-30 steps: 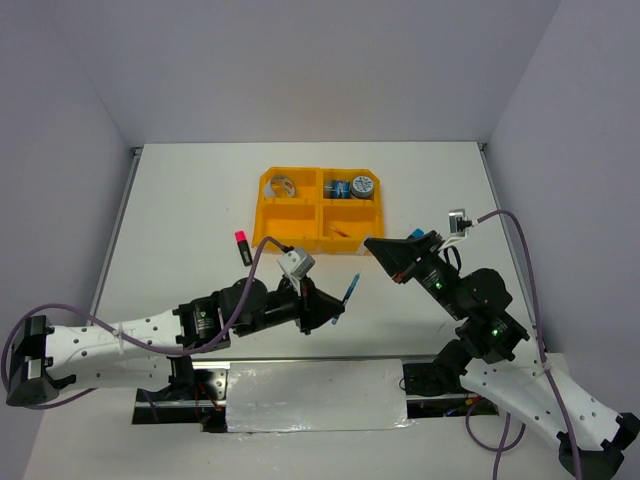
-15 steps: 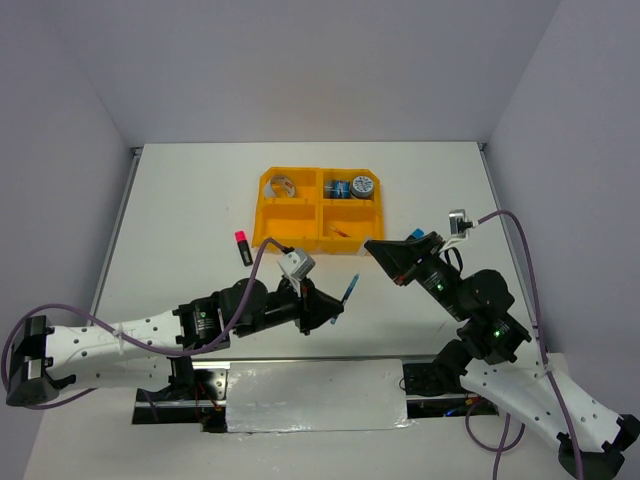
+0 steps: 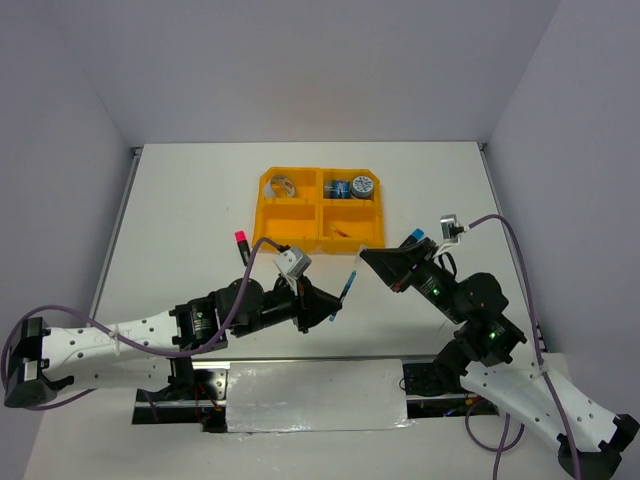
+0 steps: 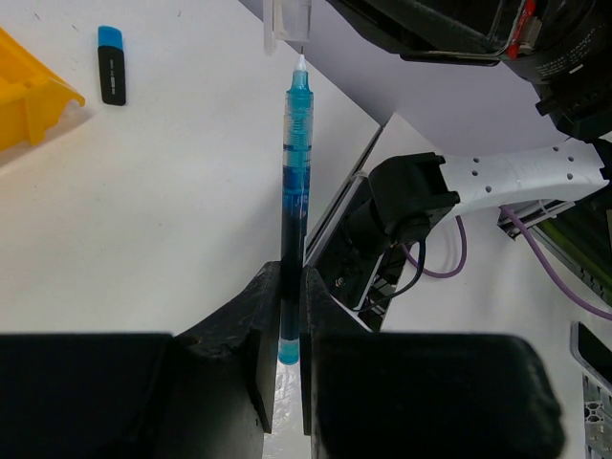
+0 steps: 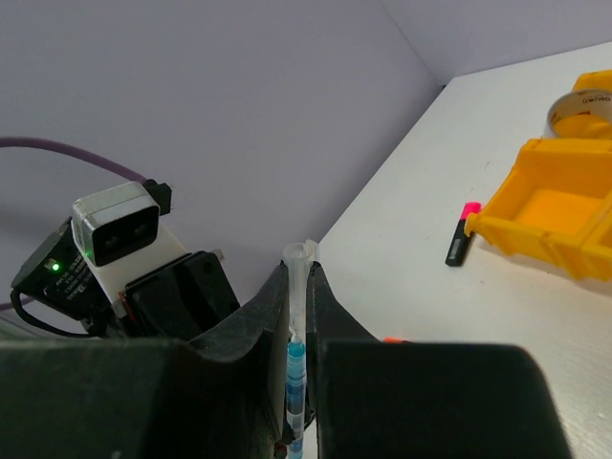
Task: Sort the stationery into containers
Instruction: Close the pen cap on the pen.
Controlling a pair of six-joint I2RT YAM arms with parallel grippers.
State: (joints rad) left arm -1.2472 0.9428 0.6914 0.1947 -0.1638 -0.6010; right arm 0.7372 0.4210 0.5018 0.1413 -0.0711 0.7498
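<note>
White table (image 3: pixel 200 200) enclosed by pale lavender walls (image 3: pixel 300 60), viewed from overhead. Item one: orange tray (image 3: pixel 262 215), at twelve o'clock from the table's centre. Its far-left compartment holds a tape roll (image 3: pixel 284 186), its far-right compartment a grey roll beside small blue pieces, and its near-right compartment something orange that is too small to identify. The near-left compartment appears bare. Item two: blue pen (image 4: pixel 295 172), lifted off the surface at six o'clock of the tray, with its rear end pinched between the pressed-together fingers of the left gripper (image 4: pixel 290 287) and its tip aimed toward one o'clock. Item three: clear cap (image 5: pixel 300 273), clamped upright in the right gripper (image 5: pixel 297 287), its mouth meeting the pen tip. Item four: pink-capped marker (image 3: pixel 242 247), loose on the table at eight o'clock of the tray, just beside its near-left corner. Item five: blue-capped marker (image 3: pixel 413 237), loose at four o'clock of the tray, partly hidden behind the right arm. Change noted: over the last second the right gripper has slid toward eight o'clock, closing the gap to the pen, while the left arm has barely moved. Judged meaning: the cap is being pushed onto the pen in a two-handed step. The pen is not yet sorted, and both loose markers await their turn.
</note>
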